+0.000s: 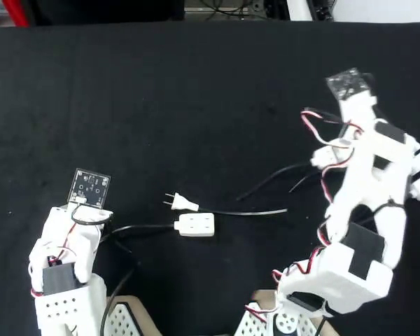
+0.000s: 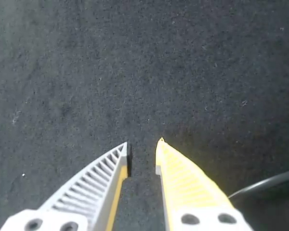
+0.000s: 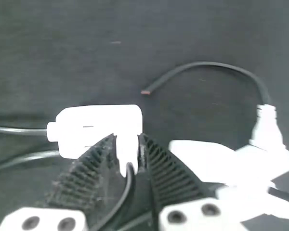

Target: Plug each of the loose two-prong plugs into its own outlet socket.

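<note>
left gripper [image 2: 143, 142]: narrowly parted, holding nothing | right gripper [image 3: 127, 137]: clamped on white plug [image 3: 127, 153], touching outlet socket [image 3: 98, 122]

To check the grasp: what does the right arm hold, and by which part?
The right fingers pinch what looks like a white plug by its body; its black cord runs back between them.

Tabletop [image 1: 196, 91]: covered in black cloth, flecked with lint where seen close up. Beyond its far edge: a red object [image 1: 15, 10] at one corner, dark cables [image 1: 227, 7] mid-span, a white surface [image 1: 385, 10] at the other corner.
</note>
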`<control>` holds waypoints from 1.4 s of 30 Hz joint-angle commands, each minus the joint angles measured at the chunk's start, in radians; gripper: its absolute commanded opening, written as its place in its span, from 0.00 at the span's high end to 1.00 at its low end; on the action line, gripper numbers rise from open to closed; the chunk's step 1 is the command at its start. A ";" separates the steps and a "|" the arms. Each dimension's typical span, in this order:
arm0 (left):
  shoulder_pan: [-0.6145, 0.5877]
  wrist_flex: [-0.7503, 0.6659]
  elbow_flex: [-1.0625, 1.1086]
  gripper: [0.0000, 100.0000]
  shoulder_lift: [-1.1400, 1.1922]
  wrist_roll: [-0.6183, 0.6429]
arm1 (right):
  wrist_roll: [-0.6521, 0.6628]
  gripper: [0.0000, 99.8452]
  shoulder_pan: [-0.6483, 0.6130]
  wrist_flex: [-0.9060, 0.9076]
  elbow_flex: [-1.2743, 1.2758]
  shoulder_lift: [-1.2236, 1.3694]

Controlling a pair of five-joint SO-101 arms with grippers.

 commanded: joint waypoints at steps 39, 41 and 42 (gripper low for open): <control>-0.002 -0.020 0.019 0.89 -0.008 0.003 | -0.034 0.67 -0.037 0.399 -0.302 -0.101; -0.002 -0.020 0.019 0.89 -0.008 0.003 | -0.034 0.67 -0.037 0.445 -0.297 -0.154; -0.002 -0.020 0.019 0.89 -0.008 0.003 | -0.034 0.67 -0.037 0.473 -0.297 -0.180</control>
